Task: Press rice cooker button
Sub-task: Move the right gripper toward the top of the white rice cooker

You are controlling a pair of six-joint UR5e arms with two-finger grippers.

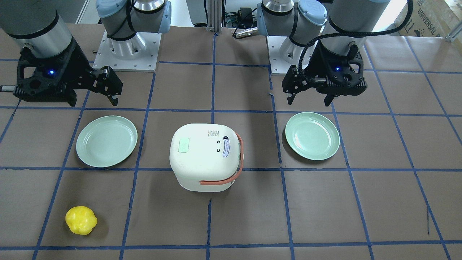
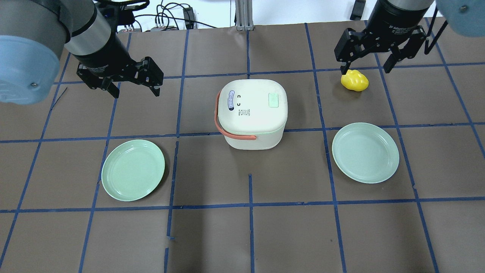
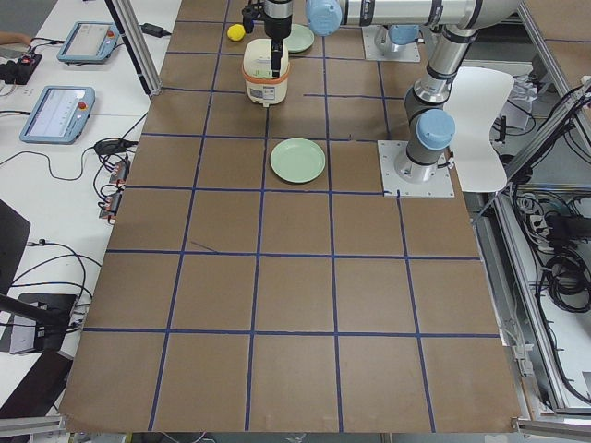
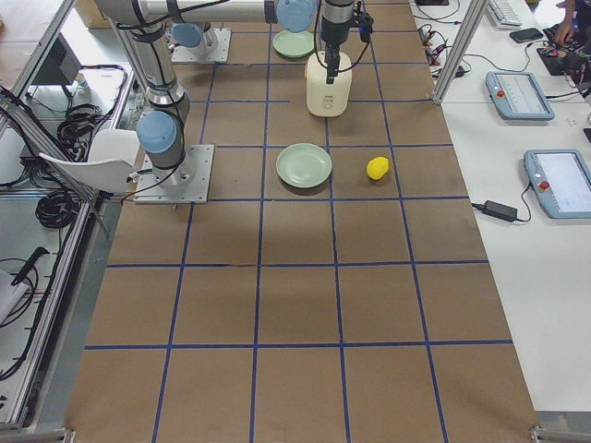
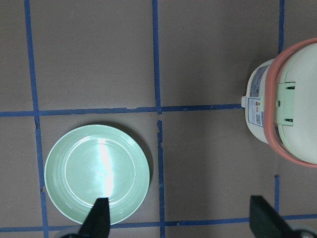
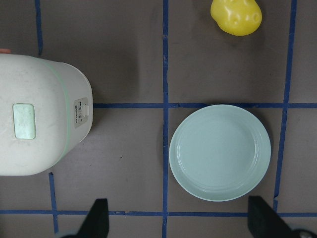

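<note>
The rice cooker is white, with an orange-pink strap handle and its lid shut, and stands mid-table; it also shows in the overhead view. A pale green rectangular button sits on the lid and shows in the overhead view and the right wrist view. My left gripper is open and empty, hovering to the cooker's left, apart from it. My right gripper is open and empty, hovering to the cooker's right beside a yellow toy pepper.
Two pale green plates lie on either side of the cooker: one on my left and one on my right. The table is covered in brown paper with a blue tape grid.
</note>
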